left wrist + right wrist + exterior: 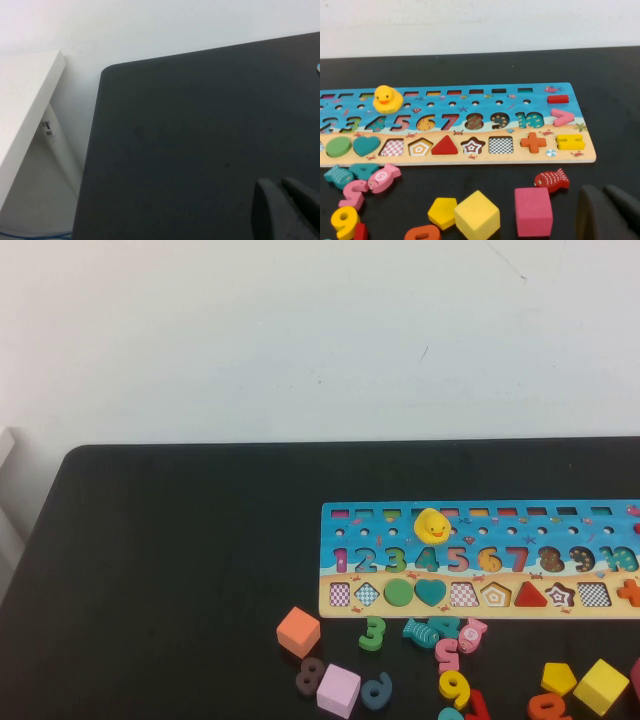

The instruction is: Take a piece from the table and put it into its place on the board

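The right gripper (607, 212), pressed together and empty, hangs high over the table (610, 65), well above the loose pieces. The yellow pentagon piece (442, 211) lies ahead of it, left of the pink cube (533, 211), touching the yellow cube (477, 216). Its pentagon slot (420, 147) on the board (570, 150) lies farther ahead, empty. The left gripper (287, 210), pressed together, sits parked over bare table. Readable: numbers 2 to 10 on the board

Small yellow pentagon block (442, 212) beside yellow cube (476, 216) and pink cube (533, 211); blue board (470, 107) with beige bottom row; black table (180, 570).
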### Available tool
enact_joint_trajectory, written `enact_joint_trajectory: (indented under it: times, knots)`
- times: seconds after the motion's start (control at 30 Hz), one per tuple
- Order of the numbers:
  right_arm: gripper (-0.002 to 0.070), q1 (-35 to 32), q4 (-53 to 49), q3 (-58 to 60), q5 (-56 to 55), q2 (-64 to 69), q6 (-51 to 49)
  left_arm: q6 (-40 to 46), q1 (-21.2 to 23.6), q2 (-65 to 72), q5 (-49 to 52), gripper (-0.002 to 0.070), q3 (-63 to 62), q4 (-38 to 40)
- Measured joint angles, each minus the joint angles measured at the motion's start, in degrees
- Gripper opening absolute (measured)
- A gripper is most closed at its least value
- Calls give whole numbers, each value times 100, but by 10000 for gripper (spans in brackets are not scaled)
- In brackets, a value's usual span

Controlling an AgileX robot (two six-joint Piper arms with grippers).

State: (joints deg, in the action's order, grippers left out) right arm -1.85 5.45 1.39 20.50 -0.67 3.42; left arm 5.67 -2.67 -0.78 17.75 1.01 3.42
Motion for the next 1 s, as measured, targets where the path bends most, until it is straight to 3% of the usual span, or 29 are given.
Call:
enact_joint_trajectory:
  times: [0.43, 0.57, 0.8, 1.0]
  knots:
    - [19, 0, 216, 0, 0, 0, 0, 0, 0, 0, 0, -1, 0, 0]
    - [19, 0, 1414, 0, 33, 0, -108, 11, 0, 0, 0, -1, 0, 0]
    - [19, 0, 4963, 10, 13, 0, -773, 11, 0, 0, 0, -1, 0, 0]
    - [19, 0, 5442, 10, -73, 0, -220, 11, 0, 0, 0, -1, 0, 0]
